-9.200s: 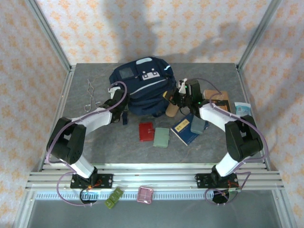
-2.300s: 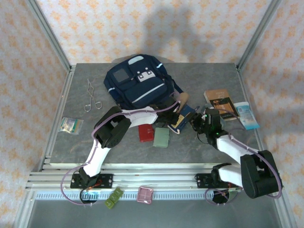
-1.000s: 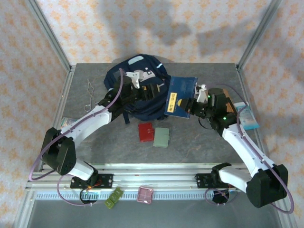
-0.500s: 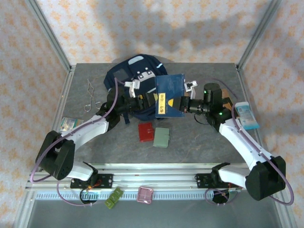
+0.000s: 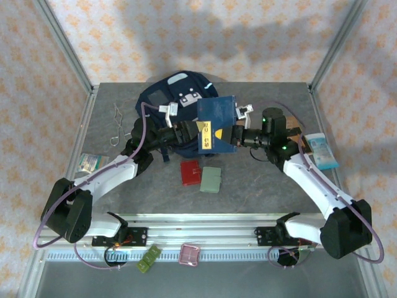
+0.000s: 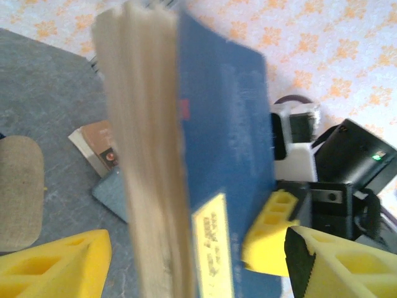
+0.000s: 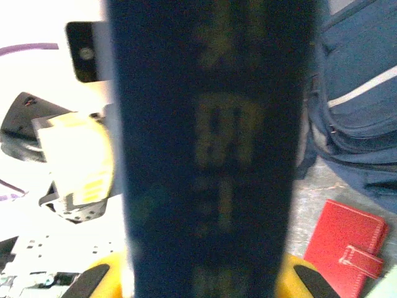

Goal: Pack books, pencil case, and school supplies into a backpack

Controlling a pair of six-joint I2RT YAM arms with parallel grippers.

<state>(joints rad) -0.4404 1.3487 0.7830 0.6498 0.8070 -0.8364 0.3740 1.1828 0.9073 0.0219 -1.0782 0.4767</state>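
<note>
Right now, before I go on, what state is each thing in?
blue book, upright, held in the air
right tool, shut on the blue book
left tool, open, fingers either side of the book
backpack, lying on the table behind the book
red case, closed, flat on table
green case, flat on table

My right pincer (image 5: pixel 232 134) clamps the dark blue book (image 5: pixel 215 123) by one edge. The book stands upright in the air over the near side of the backpack (image 5: pixel 166 94), its yellow label showing. The navy backpack lies at the far middle of the desk (image 5: pixel 260 192). Nearer, the red case (image 5: pixel 190 172) and the pale green case (image 5: pixel 211 179) lie flat, just beside each other. The brown book (image 6: pixel 98 144) and the grey slab (image 6: pixel 113 191) lie close together on the desk, with the tan pencil case (image 6: pixel 20 191) apart from them.
</note>
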